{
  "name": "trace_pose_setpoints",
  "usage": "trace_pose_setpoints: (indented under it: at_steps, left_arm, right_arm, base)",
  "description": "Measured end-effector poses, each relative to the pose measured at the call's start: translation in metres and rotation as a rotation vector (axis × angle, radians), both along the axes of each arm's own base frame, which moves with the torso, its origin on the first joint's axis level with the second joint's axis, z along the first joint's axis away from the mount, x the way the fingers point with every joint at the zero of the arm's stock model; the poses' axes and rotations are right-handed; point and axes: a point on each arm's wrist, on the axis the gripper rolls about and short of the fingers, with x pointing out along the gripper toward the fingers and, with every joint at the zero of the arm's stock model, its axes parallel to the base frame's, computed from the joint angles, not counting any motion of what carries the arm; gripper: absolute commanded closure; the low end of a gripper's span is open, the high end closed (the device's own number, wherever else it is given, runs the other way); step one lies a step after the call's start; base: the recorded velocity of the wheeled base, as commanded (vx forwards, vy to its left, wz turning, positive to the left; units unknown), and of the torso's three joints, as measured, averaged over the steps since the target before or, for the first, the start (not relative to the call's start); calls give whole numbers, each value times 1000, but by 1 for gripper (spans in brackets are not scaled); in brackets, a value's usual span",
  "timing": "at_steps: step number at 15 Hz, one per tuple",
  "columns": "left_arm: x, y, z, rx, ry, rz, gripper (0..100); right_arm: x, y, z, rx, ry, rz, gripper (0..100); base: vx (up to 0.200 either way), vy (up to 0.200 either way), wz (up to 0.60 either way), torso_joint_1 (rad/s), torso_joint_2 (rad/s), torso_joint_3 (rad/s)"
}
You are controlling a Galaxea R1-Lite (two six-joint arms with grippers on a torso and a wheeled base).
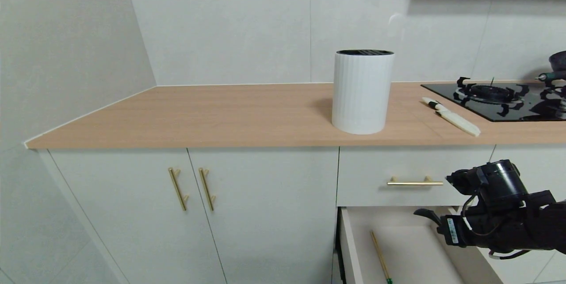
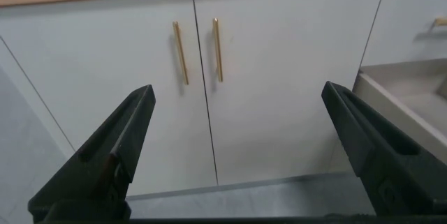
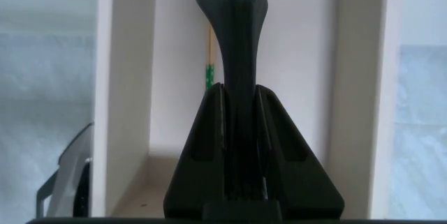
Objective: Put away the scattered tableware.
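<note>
A white knife (image 1: pixel 451 116) lies on the wooden counter (image 1: pixel 221 116) between a white ribbed knife holder (image 1: pixel 362 91) and the stove. Below it a drawer (image 1: pixel 347 239) stands pulled out, with one wooden chopstick (image 1: pixel 380 259) with a green end lying inside. My right gripper (image 1: pixel 425 214) hovers just above the drawer's right side, closed on a black spoon between its fingers. In the right wrist view the gripper (image 3: pixel 230 1) points into the drawer (image 3: pixel 126 77), the chopstick (image 3: pixel 208 53) beyond it. My left gripper (image 2: pixel 237 147) is wide open, low in front of the cabinet doors.
A black gas stove (image 1: pixel 499 98) with a dark pot (image 1: pixel 558 60) occupies the counter's right end. A shut drawer with a gold handle (image 1: pixel 414 182) sits above the open one. Two gold door handles (image 2: pixel 180 53) face my left gripper; the open drawer's corner (image 2: pixel 405 98) shows nearby.
</note>
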Motion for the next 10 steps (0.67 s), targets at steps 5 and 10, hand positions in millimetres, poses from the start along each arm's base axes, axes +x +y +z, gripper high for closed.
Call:
trace_pose_setpoints:
  at_steps: [5, 10]
  left_arm:
    - [0, 0, 0, 0, 0, 0, 0]
    - [0, 0, 0, 0, 0, 0, 0]
  right_arm:
    - [2, 0, -8, -4, 19, -3, 100]
    - [7, 0, -13, -4, 13, -4, 100]
  base:
    - [0, 0, 0, -143, 456, 306]
    - [0, 0, 0, -59, 227, 165]
